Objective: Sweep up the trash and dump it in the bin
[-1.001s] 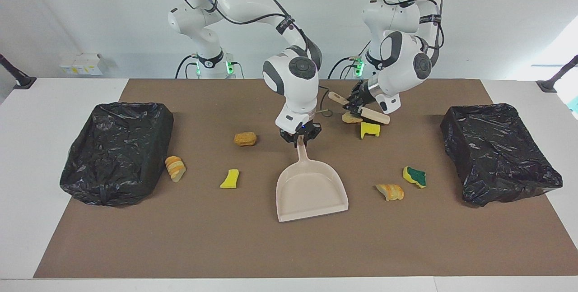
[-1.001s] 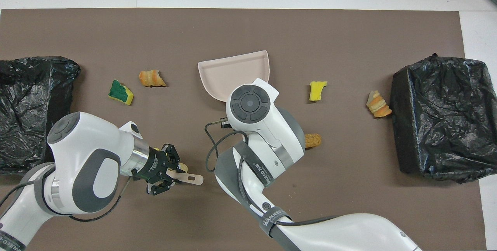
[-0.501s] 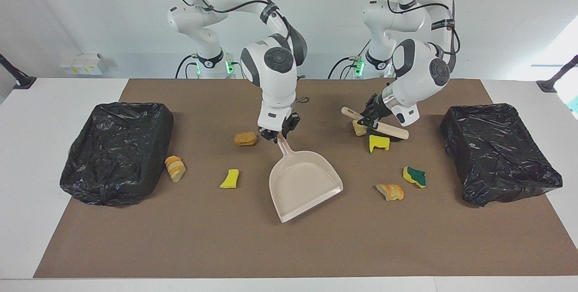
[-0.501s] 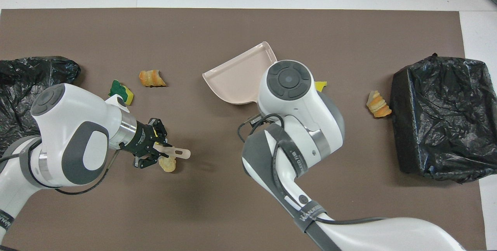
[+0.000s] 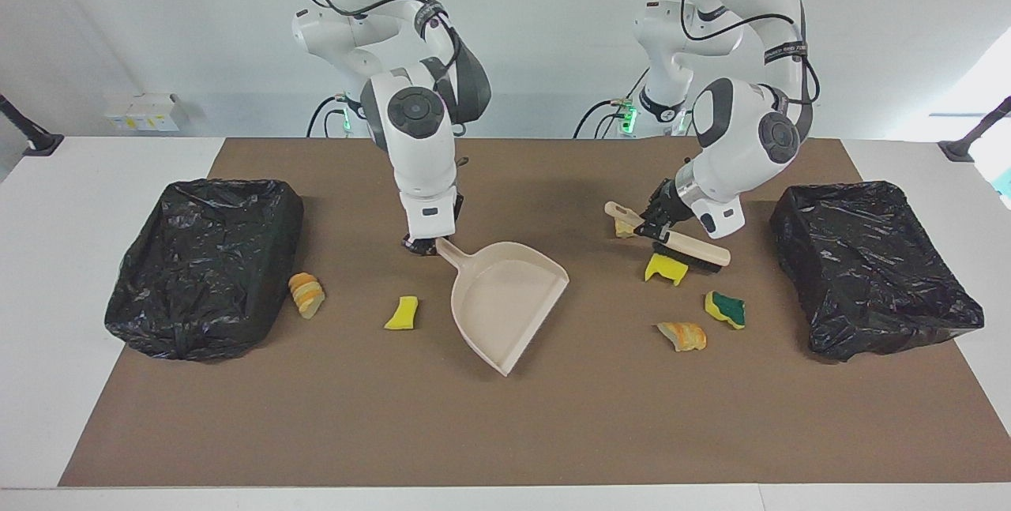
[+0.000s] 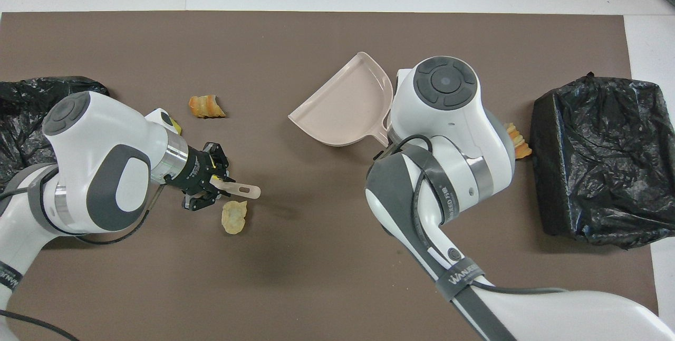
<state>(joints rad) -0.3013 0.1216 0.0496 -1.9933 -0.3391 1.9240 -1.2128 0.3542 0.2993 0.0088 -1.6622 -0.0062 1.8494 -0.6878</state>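
Observation:
My right gripper (image 5: 430, 241) is shut on the handle of the beige dustpan (image 5: 505, 298), also seen from overhead (image 6: 345, 109); its mouth is turned toward the left arm's end. My left gripper (image 5: 655, 225) is shut on a brush (image 5: 691, 252), whose black bristles rest against a yellow wedge (image 5: 663, 268). A tan lump (image 5: 624, 228) lies by the brush handle's tip (image 6: 233, 217). A yellow-green sponge piece (image 5: 725, 308) and an orange bread lump (image 5: 682, 335) lie farther out. Another yellow wedge (image 5: 403, 312) and a striped bread lump (image 5: 306, 294) lie toward the right arm's end. The brown lump is hidden by the right arm.
Two bins lined with black bags stand on the brown mat: one at the right arm's end (image 5: 205, 266), with the striped lump beside it, and one at the left arm's end (image 5: 877, 266). Black posts stand at the table's corners nearest the robots.
The right arm swung the dustpan toward its own end and turned its mouth toward the left arm's end. The left gripper pushed the brush and yellow wedge away from the robots, leaving the tan lump.

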